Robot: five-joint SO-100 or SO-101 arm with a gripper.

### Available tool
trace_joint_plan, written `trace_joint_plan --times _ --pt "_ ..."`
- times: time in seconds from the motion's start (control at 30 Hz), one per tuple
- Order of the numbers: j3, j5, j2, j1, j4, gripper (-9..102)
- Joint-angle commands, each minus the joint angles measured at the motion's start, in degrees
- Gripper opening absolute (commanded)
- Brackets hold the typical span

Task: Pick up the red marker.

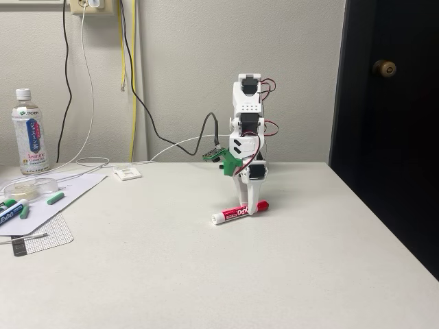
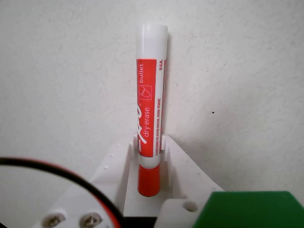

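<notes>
The red marker (image 1: 230, 215) lies on the white table (image 1: 206, 274) near the middle, its white end pointing left and its red cap to the right in the fixed view. My white gripper (image 1: 251, 205) comes straight down on its cap end. In the wrist view the red marker (image 2: 151, 85) runs up the middle of the picture, red cap at the bottom, white end at the top. My gripper (image 2: 149, 142) has one white finger pressed against each side of the barrel just above the cap, so it is shut on the marker.
At the far left sit a sheet of paper (image 1: 62, 199) with a blue-labelled marker (image 1: 10, 214), small green caps (image 1: 55, 198) and a clear dish (image 1: 31, 186). A tea bottle (image 1: 30, 130) stands behind. Cables (image 1: 171, 144) trail along the back. The table drops off at the right edge (image 1: 384, 226).
</notes>
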Motion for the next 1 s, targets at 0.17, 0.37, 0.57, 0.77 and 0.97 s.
trace_joint_plan --times 0.17,0.37,0.57,0.77,0.97 --pt "-9.76 1.58 0.97 -0.70 11.69 0" --pt "-19.16 4.22 1.93 -1.67 22.15 0" --pt "-32.43 6.59 1.93 -2.99 35.16 0" --pt "-41.04 9.58 5.71 -4.22 42.63 0" --pt "-41.04 14.33 13.27 -5.19 42.80 0"
